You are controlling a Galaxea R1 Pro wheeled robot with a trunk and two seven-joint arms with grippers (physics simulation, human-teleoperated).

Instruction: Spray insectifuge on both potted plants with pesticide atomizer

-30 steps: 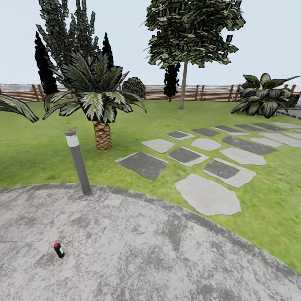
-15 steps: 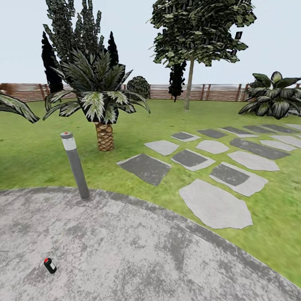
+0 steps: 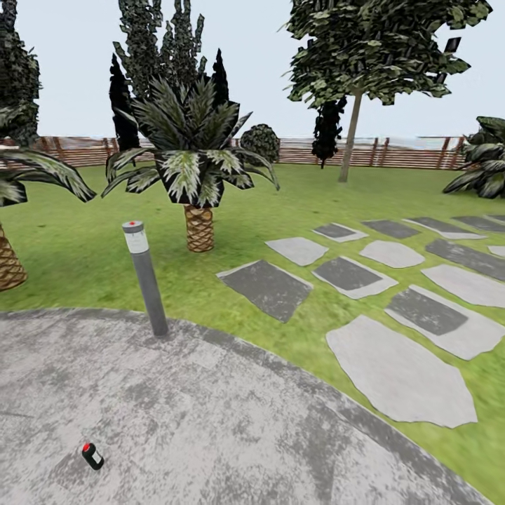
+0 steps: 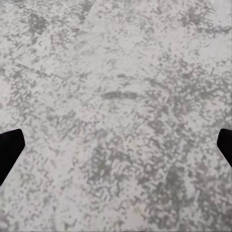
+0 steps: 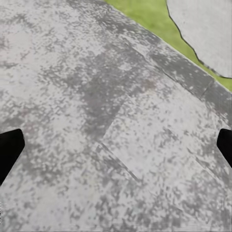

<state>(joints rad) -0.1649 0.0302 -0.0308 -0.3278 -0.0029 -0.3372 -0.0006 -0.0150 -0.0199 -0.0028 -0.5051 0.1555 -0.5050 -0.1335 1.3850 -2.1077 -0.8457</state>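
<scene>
Approach step: the atomizer point(image 3: 92, 456) lies untouched on the patio point(image 3: 210, 421). Left claw point(image 4: 116, 145) and right claw point(image 5: 116, 145) gape empty; next, drive closer, reach down.

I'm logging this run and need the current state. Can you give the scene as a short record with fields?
place: round grey patio edged by lawn
small bottle: dark, red top, lying on the patio, too small to identify surely
lamp: grey bollard at the patio edge
palm: scaly trunk behind the lamp
path: stepping stones across the lawn
fence: brown slats at the back
left gripper: open over paving
right gripper: open over paving
</scene>
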